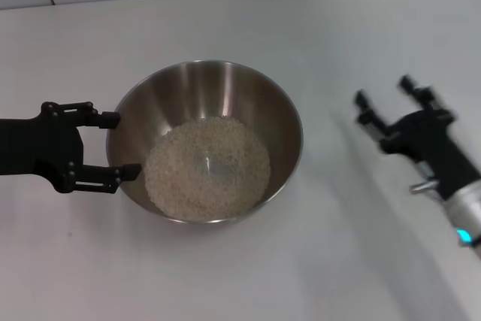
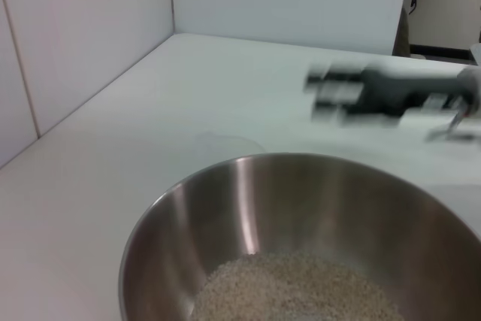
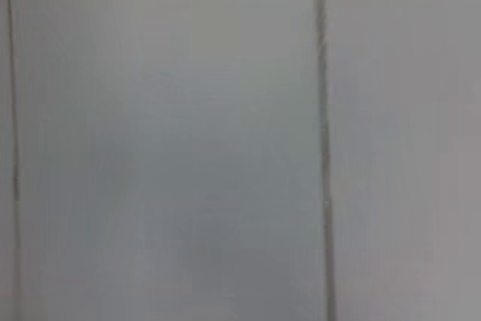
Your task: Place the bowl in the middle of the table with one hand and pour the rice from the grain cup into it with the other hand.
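The big shiny round steel bowl (image 1: pixel 205 140) sits mid-desk, on the plain white desk (image 1: pixel 225 276), with pale rice (image 1: pixel 207 168) heaped inside. The left black pincer (image 1: pixel 114 146) is at the bowl's 9 o'clock — wide open, tips by the rim, holding nothing. The right black pincer (image 1: pixel 385 96) is at 3 o'clock, well apart — open, empty. No cup shows.

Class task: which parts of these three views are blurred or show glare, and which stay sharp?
Head view: the right pincer is motion-smeared; the left pincer, bowl and rice are sharp, with soft glare on the steel. Left wrist view: the right pincer streaks across; the bowl shows a bright streak. Right wrist view: only blurred wall.
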Motion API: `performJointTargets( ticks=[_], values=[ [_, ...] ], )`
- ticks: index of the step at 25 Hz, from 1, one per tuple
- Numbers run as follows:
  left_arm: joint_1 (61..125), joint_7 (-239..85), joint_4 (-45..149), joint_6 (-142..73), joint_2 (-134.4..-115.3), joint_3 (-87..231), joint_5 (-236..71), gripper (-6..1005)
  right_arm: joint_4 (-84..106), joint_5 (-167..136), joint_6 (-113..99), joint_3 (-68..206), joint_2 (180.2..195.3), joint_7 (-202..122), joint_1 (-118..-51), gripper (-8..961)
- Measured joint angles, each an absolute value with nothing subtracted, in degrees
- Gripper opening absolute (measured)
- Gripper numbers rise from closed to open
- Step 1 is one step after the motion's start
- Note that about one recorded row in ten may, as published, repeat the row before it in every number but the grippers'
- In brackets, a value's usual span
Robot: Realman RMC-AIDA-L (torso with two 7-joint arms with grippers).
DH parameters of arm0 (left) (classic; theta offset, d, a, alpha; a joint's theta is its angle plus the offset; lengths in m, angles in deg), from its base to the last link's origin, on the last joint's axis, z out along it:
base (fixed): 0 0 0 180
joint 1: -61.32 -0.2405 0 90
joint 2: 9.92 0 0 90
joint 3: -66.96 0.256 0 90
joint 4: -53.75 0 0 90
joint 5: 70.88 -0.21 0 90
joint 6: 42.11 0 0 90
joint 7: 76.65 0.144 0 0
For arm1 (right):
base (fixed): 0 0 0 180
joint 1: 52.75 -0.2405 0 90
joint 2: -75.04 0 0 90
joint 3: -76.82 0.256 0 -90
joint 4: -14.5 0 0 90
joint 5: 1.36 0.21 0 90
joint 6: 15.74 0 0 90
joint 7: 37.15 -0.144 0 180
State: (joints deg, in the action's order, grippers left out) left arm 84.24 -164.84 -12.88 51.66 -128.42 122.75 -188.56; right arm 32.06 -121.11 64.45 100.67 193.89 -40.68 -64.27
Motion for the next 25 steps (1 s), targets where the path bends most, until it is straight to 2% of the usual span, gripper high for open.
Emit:
performJointTargets(
  ticks=[2,3,4,5,6,8,9,11,12,13,14,15,20,25],
  values=[
    [84.24,-164.84,-12.88,51.66,-128.42,122.75,-188.56,862,30.49,-121.11,70.29,100.82,193.45,-42.36,-63.52,768],
    [84.24,-164.84,-12.88,51.66,-128.42,122.75,-188.56,862,26.19,-121.25,80.47,100.42,191.68,-48.79,-63.81,768],
    [84.11,-164.85,-13.02,51.66,-128.42,122.75,-188.54,862,26.19,-121.25,80.47,100.42,191.68,-48.79,-63.81,768],
    [84.11,-164.85,-13.02,51.66,-128.42,122.75,-188.54,862,21.16,-123.13,86.04,99.21,189.5,-58.5,-66.13,768],
    [84.11,-164.85,-13.02,51.66,-128.42,122.75,-188.54,862,21.16,-123.13,86.04,99.21,189.5,-58.5,-66.13,768],
    [84.07,-164.74,-13.14,51.74,-128.4,122.77,-188.32,862,7.91,-128.69,94.61,94.75,186.92,-78.95,-73.44,768],
    [84.07,-164.74,-13.14,51.74,-128.4,122.77,-188.32,862,7.91,-128.69,94.61,94.75,186.92,-78.95,-73.44,768],
    [84.09,-164.63,-13.09,51.69,-128.44,122.85,-188.29,863,-1.67,-130.58,98.41,89.81,187.58,-85.97,-78.1,768],
    [84.09,-164.63,-13.09,51.69,-128.44,122.85,-188.29,863,-6.8,-131.09,99.83,86.56,188.67,-88.64,-80.28,769],
    [84.18,-164.6,-12.97,51.67,-128.47,123.07,-188.29,863,-18.36,-131.19,100.45,79.89,192.18,-92.96,-83.12,769],
    [84.18,-164.6,-12.97,51.67,-128.47,123.07,-188.29,863,-18.36,-131.19,100.45,79.89,192.18,-92.96,-83.12,769],
    [84.42,-164.59,-12.86,51.65,-128.56,123.45,-188.19,863,-27.38,-131.04,99.28,72.76,194.47,-96.68,-84.78,769],
    [84.54,-164.84,-13.09,51.5,-128.49,124.75,-187.66,862,-34.95,-129.49,92.7,56.77,194.72,-108.78,-87.13,769],
    [84.64,-165.03,-12.99,51.48,-128.51,125.11,-187.68,863,-38.76,-124.96,86.14,40.29,194.84,-116.44,-85.78,758]
  ],
)
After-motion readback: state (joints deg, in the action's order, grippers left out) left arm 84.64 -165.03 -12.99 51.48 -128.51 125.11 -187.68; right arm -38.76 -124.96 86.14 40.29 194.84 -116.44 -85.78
